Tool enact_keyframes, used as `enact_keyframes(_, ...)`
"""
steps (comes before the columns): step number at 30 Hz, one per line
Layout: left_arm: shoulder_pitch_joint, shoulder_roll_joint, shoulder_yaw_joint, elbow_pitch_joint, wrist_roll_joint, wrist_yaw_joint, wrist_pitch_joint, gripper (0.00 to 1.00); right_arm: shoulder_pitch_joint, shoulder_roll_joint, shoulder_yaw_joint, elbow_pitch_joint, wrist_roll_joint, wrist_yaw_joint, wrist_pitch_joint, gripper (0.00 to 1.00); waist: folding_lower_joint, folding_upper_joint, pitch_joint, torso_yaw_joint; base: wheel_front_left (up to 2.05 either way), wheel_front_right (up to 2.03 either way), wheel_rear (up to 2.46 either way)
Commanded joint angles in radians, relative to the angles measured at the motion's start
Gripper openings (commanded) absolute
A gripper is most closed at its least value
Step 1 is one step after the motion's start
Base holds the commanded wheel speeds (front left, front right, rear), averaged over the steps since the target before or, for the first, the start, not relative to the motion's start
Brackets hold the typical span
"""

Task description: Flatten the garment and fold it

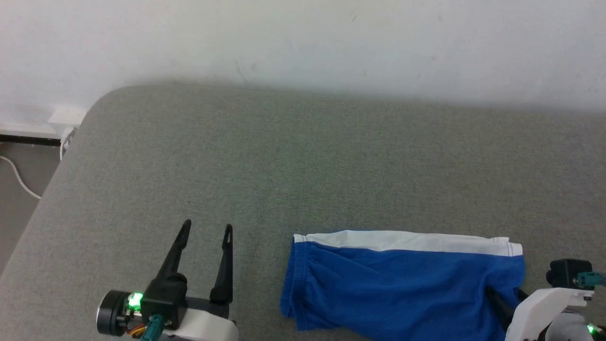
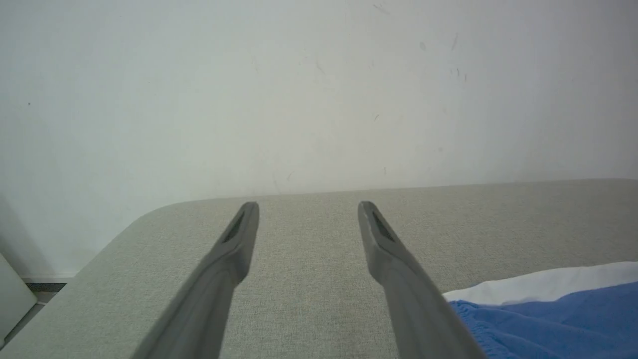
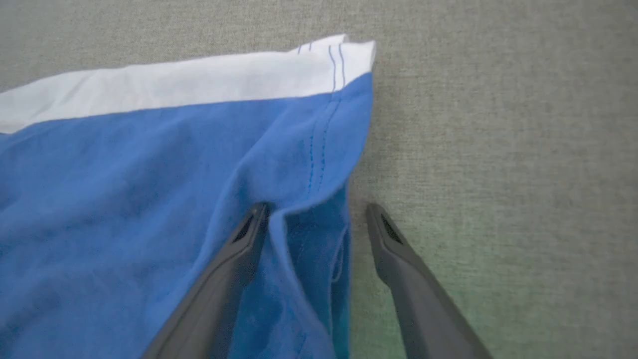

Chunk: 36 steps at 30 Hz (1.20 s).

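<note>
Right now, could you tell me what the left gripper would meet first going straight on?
Likely the white wall: the open left gripper points over the grey fabric surface, clear of the bright blue shorts; depth unclear.

My left gripper (image 1: 208,225) ends in two long black fingers (image 1: 174,258), tapering, each slotted near its tip. Their black base (image 1: 166,294) carries a green light (image 1: 135,299). A round black cap (image 1: 107,320) sits at nine o'clock of it, and a teal plug (image 1: 154,328) with orange wires (image 1: 136,330) at six. My right arm wears a white shell (image 1: 544,303), with a black box (image 1: 567,273) at twelve and a teal connector (image 1: 592,279) at three.
</note>
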Motion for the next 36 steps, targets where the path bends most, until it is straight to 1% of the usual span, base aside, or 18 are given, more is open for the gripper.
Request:
enact_keyframes(1,0.019,-0.006,0.009,0.01,0.015,-0.007,-0.005,1.0,-0.021,0.007,0.008,0.018,0.016,-0.001,0.003,1.0,-0.0001,0.0,0.018,0.017,0.0,0.0,0.0)
enact_keyframes(5,0.018,-0.009,0.01,0.04,0.048,-0.023,-0.005,1.0,-0.031,0.012,0.037,0.065,0.038,-0.001,0.019,1.0,-0.0001,0.0,0.032,0.032,0.0,0.0,0.0)
enact_keyframes(6,0.016,-0.011,0.011,0.046,0.054,-0.025,-0.005,1.0,-0.03,0.01,0.049,0.075,0.041,-0.001,0.025,0.91,-0.0001,0.0,0.036,0.036,0.0,0.0,0.0)
enact_keyframes(7,0.014,-0.014,0.012,0.05,0.057,-0.027,-0.005,1.0,-0.031,0.009,0.057,0.084,0.044,-0.001,0.025,0.45,-0.0001,0.0,0.038,0.038,0.0,0.0,0.0)
enact_keyframes(8,0.012,-0.018,0.015,0.052,0.057,-0.029,-0.005,1.0,-0.032,0.009,0.061,0.091,0.047,-0.001,0.022,0.15,-0.0001,0.0,0.04,0.04,0.0,0.0,0.0)
enact_keyframes(9,0.01,-0.021,0.017,0.054,0.058,-0.032,-0.005,1.0,-0.034,0.009,0.065,0.097,0.052,-0.001,0.019,0.0,-0.0001,0.0,0.041,0.041,0.0,0.0,0.0)
enact_keyframes(13,0.007,-0.033,0.025,0.058,0.061,-0.041,-0.005,1.0,-0.043,0.004,0.063,0.113,0.06,-0.001,-0.012,0.0,-0.0001,0.0,0.037,0.041,0.0,0.0,0.0)
enact_keyframes(17,0.012,-0.04,0.034,0.065,0.06,-0.053,-0.005,1.0,-0.054,-0.01,0.029,0.114,0.053,-0.001,-0.055,0.0,-0.0001,0.0,0.019,0.031,0.0,0.0,0.0)
enact_keyframes(22,0.022,-0.048,0.044,0.071,0.057,-0.071,-0.005,1.0,-0.062,-0.051,-0.067,0.11,0.029,-0.001,-0.101,0.0,-0.0001,0.0,-0.002,0.014,0.0,0.0,0.0)
enact_keyframes(25,0.025,-0.054,0.049,0.075,0.055,-0.081,-0.005,1.0,-0.059,-0.09,-0.133,0.115,-0.02,-0.001,-0.117,0.0,-0.0001,0.0,-0.009,0.006,0.0,0.0,0.0)
enact_keyframes(28,0.029,-0.059,0.053,0.08,0.055,-0.089,-0.005,1.0,-0.056,-0.098,-0.183,0.106,-0.045,-0.001,-0.114,0.0,-0.0001,0.0,-0.015,-0.002,0.0,0.0,0.0)
enact_keyframes(30,0.031,-0.062,0.056,0.086,0.055,-0.095,-0.005,1.0,-0.05,-0.096,-0.199,0.088,-0.045,-0.001,-0.108,0.0,-0.0001,0.0,-0.019,-0.006,0.0,0.0,0.0)
enact_keyframes(33,0.035,-0.066,0.059,0.096,0.057,-0.102,-0.005,1.0,-0.025,-0.089,-0.19,0.035,-0.03,-0.001,-0.082,0.0,-0.0001,0.0,-0.029,-0.009,0.0,0.0,0.0)
enact_keyframes(36,0.043,-0.07,0.062,0.104,0.058,-0.107,-0.005,1.0,0.005,-0.076,-0.172,-0.045,-0.006,-0.001,-0.046,0.0,-0.0001,0.0,-0.04,-0.012,0.0,0.0,0.0)
